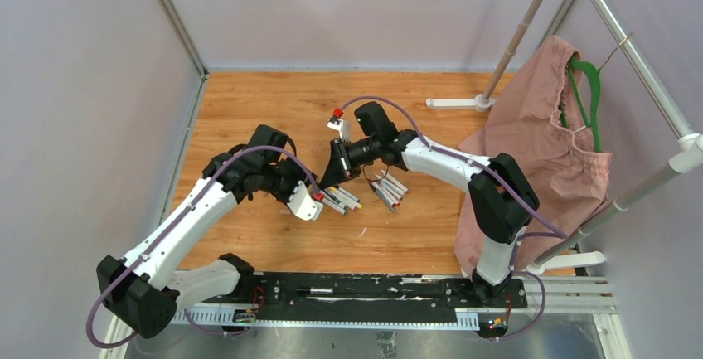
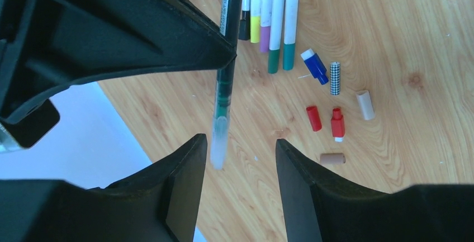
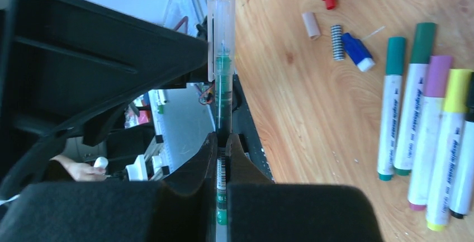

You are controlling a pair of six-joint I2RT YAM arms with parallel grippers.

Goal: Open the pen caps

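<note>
My right gripper [image 3: 222,151] is shut on a thin green pen [image 3: 223,99] that still wears its clear cap [image 3: 221,35]. In the top view it [image 1: 329,181] holds the pen out towards my left gripper [image 1: 323,198]. My left gripper [image 2: 240,148] is open, and the clear cap [image 2: 218,141] hangs between its fingers, close to the left one, ungripped. Loose caps lie on the wooden table: two red [image 2: 313,118], a blue [image 2: 314,66], a checked [image 2: 335,77], a pale grey [image 2: 365,104] and a brown one [image 2: 332,158].
Several capped white markers [image 2: 276,18] lie side by side beyond the loose caps, also in the right wrist view [image 3: 425,130] and the top view [image 1: 390,189]. A clothes rack with pink fabric [image 1: 539,143] and a green hanger [image 1: 590,94] stands at the right, its foot [image 1: 456,102] on the table.
</note>
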